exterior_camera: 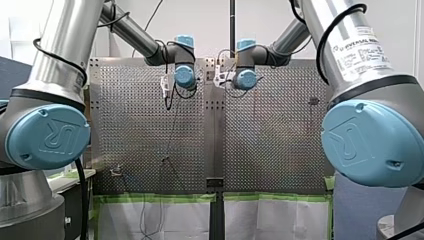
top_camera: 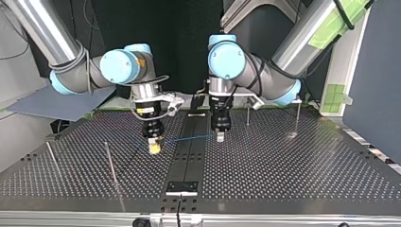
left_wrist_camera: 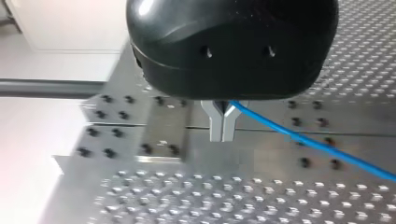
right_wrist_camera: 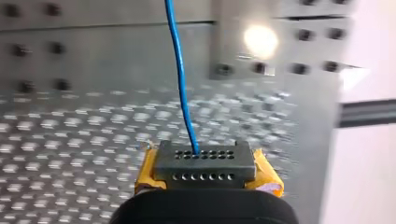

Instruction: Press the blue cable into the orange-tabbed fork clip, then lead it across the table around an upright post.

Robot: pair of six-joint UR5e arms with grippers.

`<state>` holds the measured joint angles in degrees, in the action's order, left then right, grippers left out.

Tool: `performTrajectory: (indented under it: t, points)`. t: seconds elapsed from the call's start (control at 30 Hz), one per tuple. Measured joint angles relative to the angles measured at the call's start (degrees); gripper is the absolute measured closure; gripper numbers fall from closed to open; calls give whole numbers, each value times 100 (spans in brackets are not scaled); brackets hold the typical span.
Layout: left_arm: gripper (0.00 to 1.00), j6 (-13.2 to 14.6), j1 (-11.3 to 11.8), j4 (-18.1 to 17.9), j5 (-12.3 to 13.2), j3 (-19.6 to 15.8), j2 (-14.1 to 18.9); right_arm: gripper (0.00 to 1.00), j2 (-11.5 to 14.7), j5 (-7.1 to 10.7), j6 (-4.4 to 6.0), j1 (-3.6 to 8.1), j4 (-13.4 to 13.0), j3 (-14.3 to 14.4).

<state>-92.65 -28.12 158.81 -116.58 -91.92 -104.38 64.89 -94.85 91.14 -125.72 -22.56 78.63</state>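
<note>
My left gripper (left_wrist_camera: 222, 125) has its metal fingers pinched together on the blue cable (left_wrist_camera: 308, 141). My right gripper (right_wrist_camera: 198, 156), yellow-padded, is likewise clamped on it. In the top view the cable hangs taut above the surface (top_camera: 283, 165), running from the right gripper toward three o'clock to the left one. I cannot make out the orange-tabbed fork clip, so the pressing looks not yet done. To do it well, I would hold the span taut, line it over the clip's slot and lower both ends evenly. A thin upright post (top_camera: 111, 165) stands at seven o'clock of the right gripper. The shoulder cap (exterior_camera: 50, 136) bears "UR". On my right arm's label (exterior_camera: 364, 50), "UNIVERSAL ROBOTS" is partly legible.
</note>
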Motion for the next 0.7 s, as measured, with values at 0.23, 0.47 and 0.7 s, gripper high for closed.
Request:
performTrajectory:
  t: [0.23,0.47,0.7]
  points:
    - [100,6,-16,146,15,230,38,100,184,-1,2,51,120,-121]
    - [100,10,-55,293,110,525,37,100,331,-122,16,128,241,-165]
    - [100,7,-91,490,272,846,34,100,502,-216,34,275,379,-181]
